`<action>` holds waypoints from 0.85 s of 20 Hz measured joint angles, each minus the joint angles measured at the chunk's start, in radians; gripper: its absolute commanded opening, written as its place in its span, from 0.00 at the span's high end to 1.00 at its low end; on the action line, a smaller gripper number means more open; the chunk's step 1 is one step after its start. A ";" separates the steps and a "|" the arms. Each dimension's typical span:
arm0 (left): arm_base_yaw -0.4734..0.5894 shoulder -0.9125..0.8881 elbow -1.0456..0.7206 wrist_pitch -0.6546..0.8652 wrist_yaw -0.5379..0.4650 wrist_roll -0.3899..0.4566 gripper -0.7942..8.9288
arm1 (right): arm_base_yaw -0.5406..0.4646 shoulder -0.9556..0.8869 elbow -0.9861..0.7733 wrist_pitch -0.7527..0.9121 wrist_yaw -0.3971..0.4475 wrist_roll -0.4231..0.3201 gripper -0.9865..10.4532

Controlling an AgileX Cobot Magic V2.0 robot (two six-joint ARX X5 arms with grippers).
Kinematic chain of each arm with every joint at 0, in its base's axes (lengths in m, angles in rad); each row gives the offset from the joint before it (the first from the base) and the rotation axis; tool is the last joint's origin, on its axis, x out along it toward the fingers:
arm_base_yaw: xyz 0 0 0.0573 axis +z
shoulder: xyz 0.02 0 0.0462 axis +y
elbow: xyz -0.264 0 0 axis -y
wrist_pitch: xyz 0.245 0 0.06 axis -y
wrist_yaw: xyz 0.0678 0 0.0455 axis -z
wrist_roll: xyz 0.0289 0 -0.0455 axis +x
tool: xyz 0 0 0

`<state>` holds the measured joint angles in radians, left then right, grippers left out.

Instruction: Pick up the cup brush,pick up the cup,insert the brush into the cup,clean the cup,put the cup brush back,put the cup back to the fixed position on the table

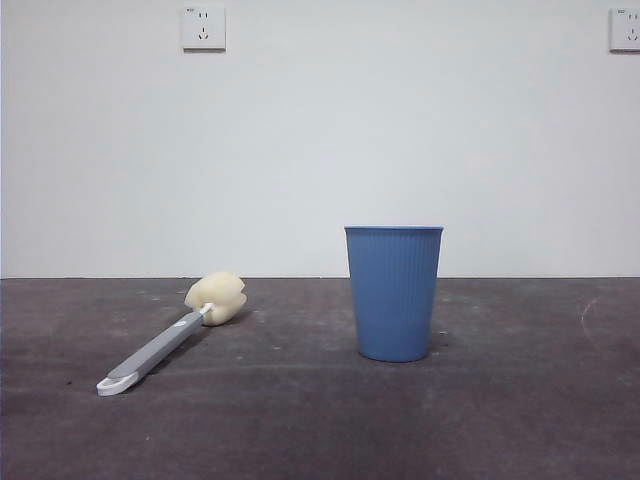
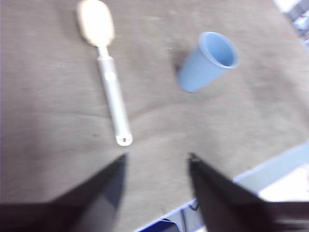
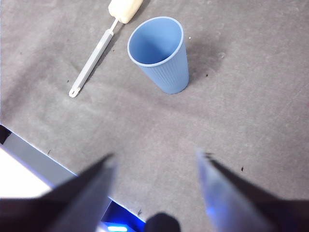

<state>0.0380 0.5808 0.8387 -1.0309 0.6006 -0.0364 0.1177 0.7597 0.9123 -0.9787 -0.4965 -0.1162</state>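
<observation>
Lying flat: cup brush point(image 1: 170, 343) | cup point(image 1: 394, 293) upright | left gripper point(image 2: 157, 159), right gripper point(image 3: 154, 157) jaws parted

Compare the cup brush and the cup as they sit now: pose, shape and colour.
The cup brush lies flat on the table, while the cup stands upright with its mouth open upward. The cup brush is long and thin, with a grey handle and a cream sponge head; the cup is wide, ribbed and blue all over. Both rest on the table, apart from each other, and neither gripper touches them.
</observation>
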 measured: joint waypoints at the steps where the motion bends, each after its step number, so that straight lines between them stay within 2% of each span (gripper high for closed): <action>1: -0.006 0.011 0.000 0.004 0.008 0.000 0.30 | 0.000 0.000 0.000 0.000 0.000 0.000 0.43; 4: -0.054 0.061 0.000 0.022 0.031 0.000 0.30 | 0.000 0.000 0.000 0.000 0.000 0.004 0.43; 8: -0.185 0.162 0.016 0.109 0.016 -0.017 0.30 | 0.000 0.000 0.000 0.000 -0.001 0.011 0.43; 10: -0.275 0.221 0.019 0.201 -0.054 -0.050 0.30 | 0.000 0.000 0.000 0.000 -0.001 0.011 0.43; 13: -0.427 0.346 0.020 0.294 -0.229 -0.106 0.30 | 0.000 0.000 0.000 0.000 -0.001 0.015 0.43; 17: -0.531 0.462 0.020 0.367 -0.396 -0.153 0.30 | 0.000 0.000 0.000 0.000 -0.001 0.015 0.43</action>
<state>-0.4927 1.0431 0.8585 -0.6640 0.2047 -0.1898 0.1177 0.7597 0.9123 -0.9791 -0.4976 -0.1009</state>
